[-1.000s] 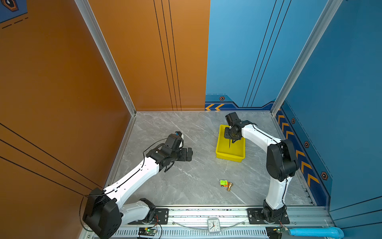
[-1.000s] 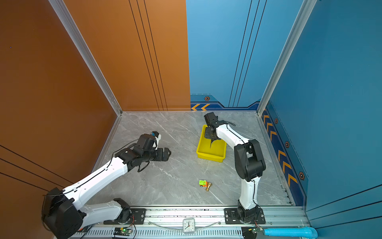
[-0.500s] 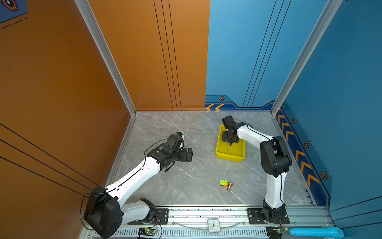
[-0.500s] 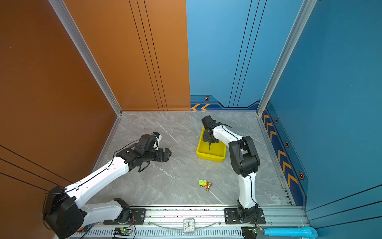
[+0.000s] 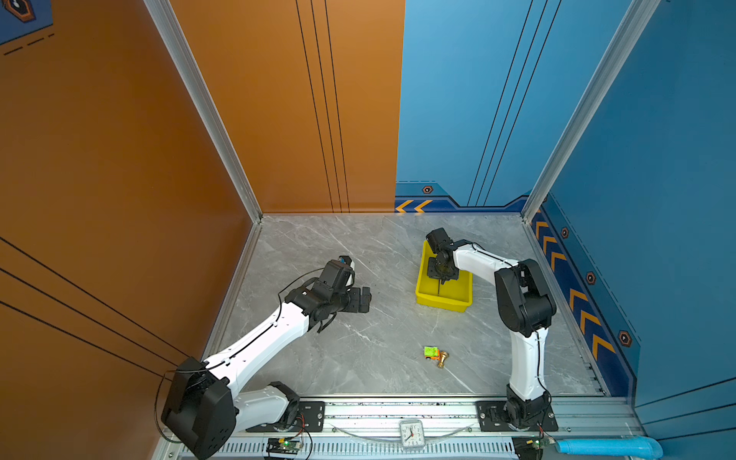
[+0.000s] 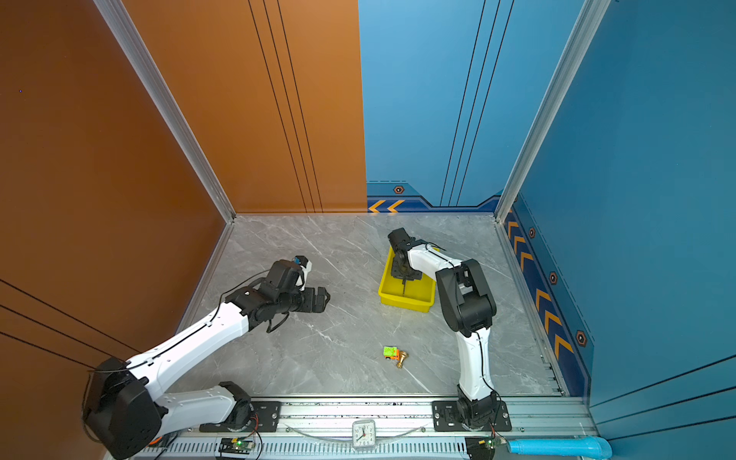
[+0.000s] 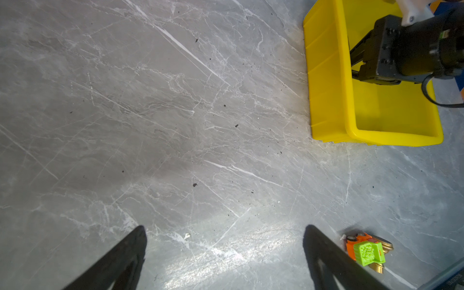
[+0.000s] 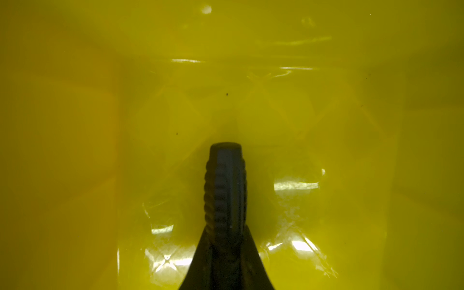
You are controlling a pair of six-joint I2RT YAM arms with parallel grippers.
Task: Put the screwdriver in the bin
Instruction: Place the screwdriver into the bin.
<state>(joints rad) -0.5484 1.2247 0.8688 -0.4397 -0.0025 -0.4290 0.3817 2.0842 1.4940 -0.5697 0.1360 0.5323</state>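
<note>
Nearest, a small green and orange toy car (image 5: pixel 431 352) lies on the grey tabletop (image 5: pixel 358 370). Farther back, the left pincer (image 7: pixel 224 228) hovers wide open, holding nothing. Farthest, the right pincer (image 5: pixel 441 275) is clamped tight on the screwdriver (image 8: pixel 225 190) by its black ribbed handle, low inside the yellow bin (image 5: pixel 442 303).
</note>
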